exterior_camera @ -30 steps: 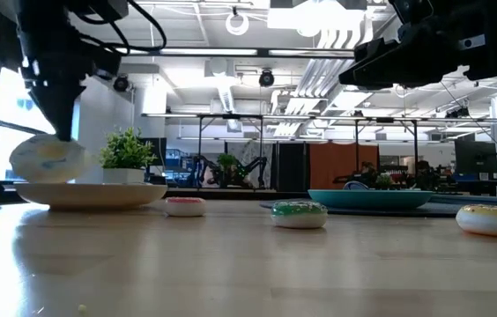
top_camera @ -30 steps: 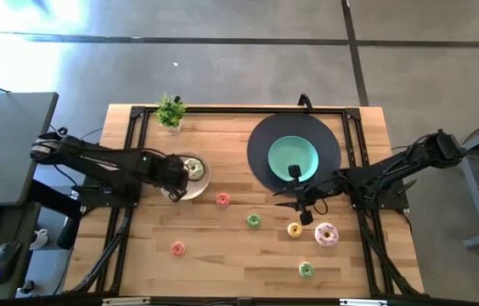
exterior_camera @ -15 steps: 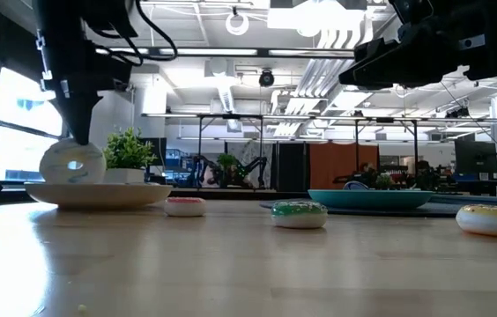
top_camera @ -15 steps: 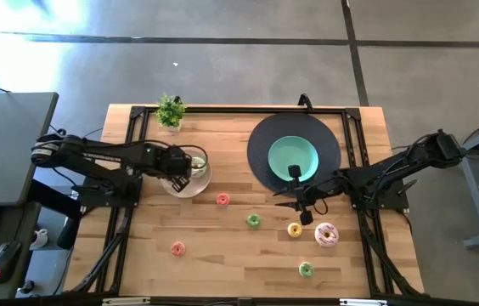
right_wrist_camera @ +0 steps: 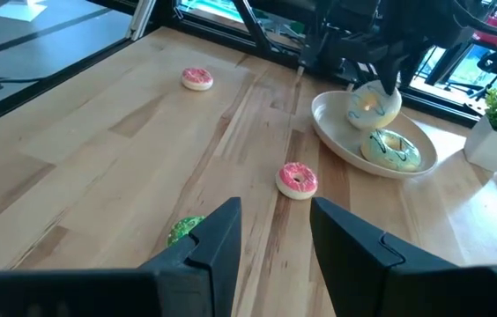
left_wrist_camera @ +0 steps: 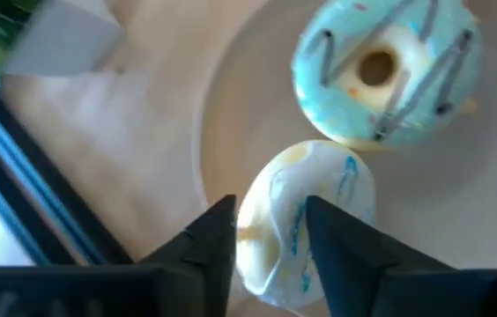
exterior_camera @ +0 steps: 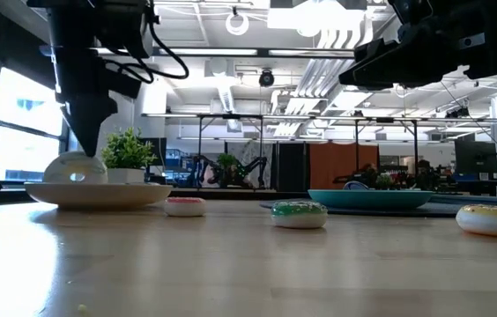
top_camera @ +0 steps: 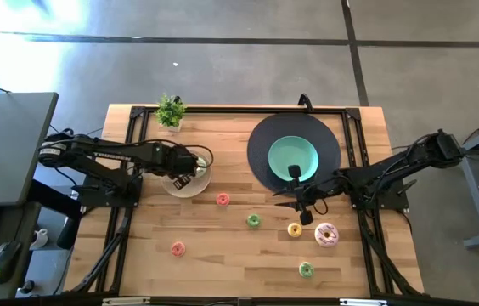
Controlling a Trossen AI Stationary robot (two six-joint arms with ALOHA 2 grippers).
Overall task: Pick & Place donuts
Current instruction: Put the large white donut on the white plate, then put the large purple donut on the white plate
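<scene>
On the left, the left gripper (left_wrist_camera: 270, 238) hangs nose-down over the beige plate (top_camera: 174, 188), its jaws standing on either side of the white donut (left_wrist_camera: 306, 220) — whether they pinch it or have just parted I cannot tell. That donut stands tilted on its edge on the plate, its hole facing sideways across the worktop (top_camera: 222, 255) rather than up. Just beyond the jaws, on the same plate, the pale blue iced donut (left_wrist_camera: 385, 70) lies flat, hole up. The left arm reaches in low from the left edge, elbow bent. A small potted plant (top_camera: 170, 111) stands near the plate at the back.

Further right, loose donuts lie flat on the bare wood: a pink one (top_camera: 177, 248) near the front, another pink one (top_camera: 222, 199) just past the plate, a green one (top_camera: 253, 220), a yellow one (top_camera: 295, 229), a larger pink-iced one (top_camera: 326, 235) and a green one (top_camera: 306, 269) toward the front.

The right gripper (right_wrist_camera: 275, 233) hovers with jaws spread, holding nothing — the yellow donut lies just beneath and before it. Behind it the teal plate (top_camera: 291, 157) sits on a round black mat (top_camera: 329, 140).
</scene>
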